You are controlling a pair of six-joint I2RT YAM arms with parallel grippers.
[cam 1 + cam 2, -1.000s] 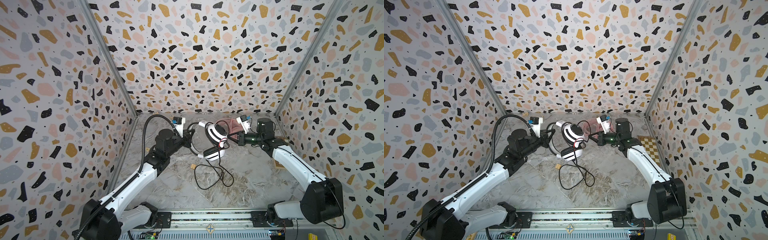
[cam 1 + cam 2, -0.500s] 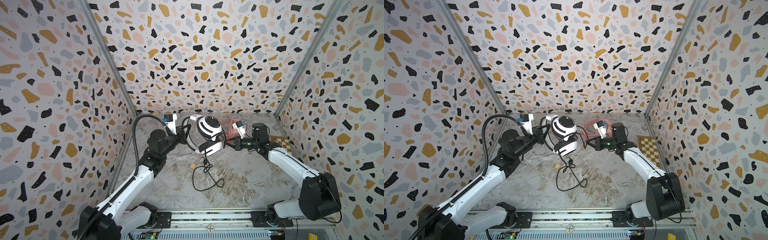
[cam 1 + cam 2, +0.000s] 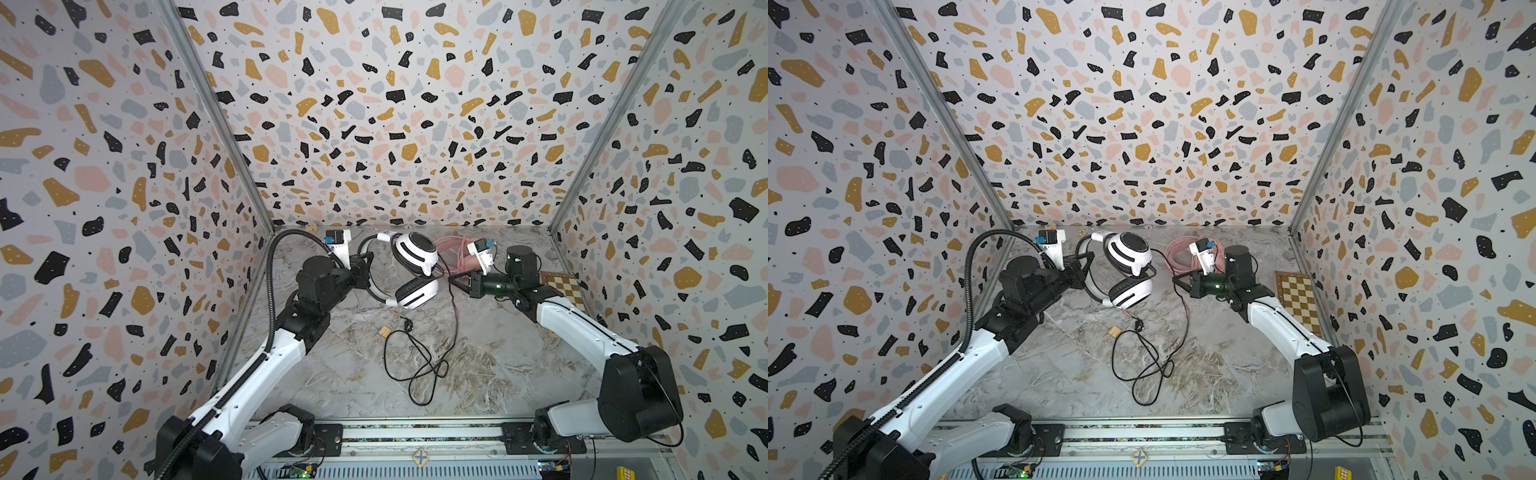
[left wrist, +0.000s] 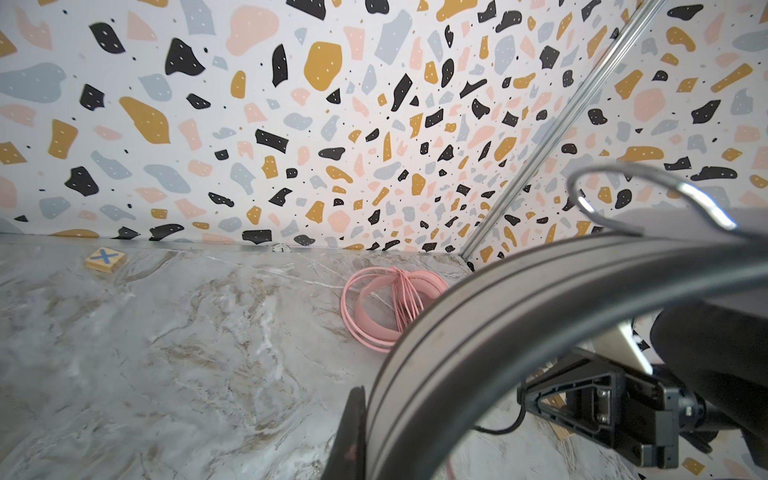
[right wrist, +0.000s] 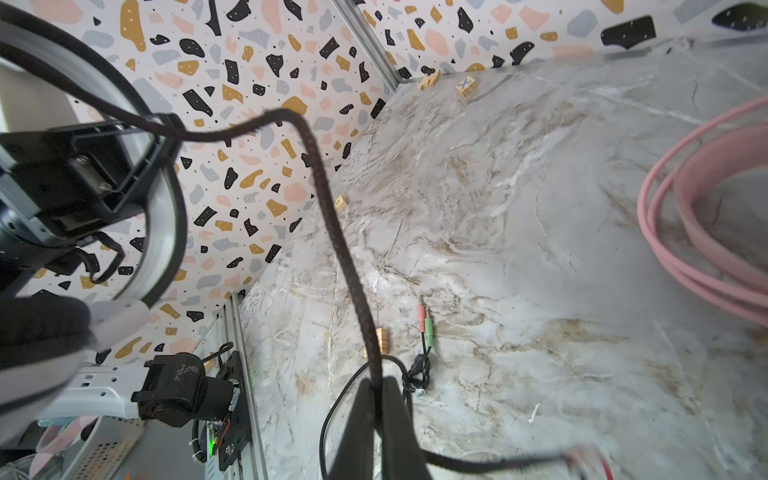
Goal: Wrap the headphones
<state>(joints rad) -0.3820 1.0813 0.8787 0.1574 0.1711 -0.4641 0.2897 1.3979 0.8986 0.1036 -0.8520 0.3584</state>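
A robotics lab test cell, I stood boxed in by terrazzo-print walls [image 3: 374, 124] on aluminium corner posts [image 3: 610, 124], marble-print tabletop [image 3: 353, 374] below, my left arm [image 3: 266, 365] and right arm [image 3: 582, 328] bolted to a metal rail [image 3: 419, 434], bare circuit board [image 3: 301, 471] beside it, checkerboard panel [image 3: 563, 286] at the wall.

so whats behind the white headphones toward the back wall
The pink headphones, cable wound round the band, lie on the table behind the white headphones. The right wrist camera covers part of them in both top views; their ear cups are hidden.
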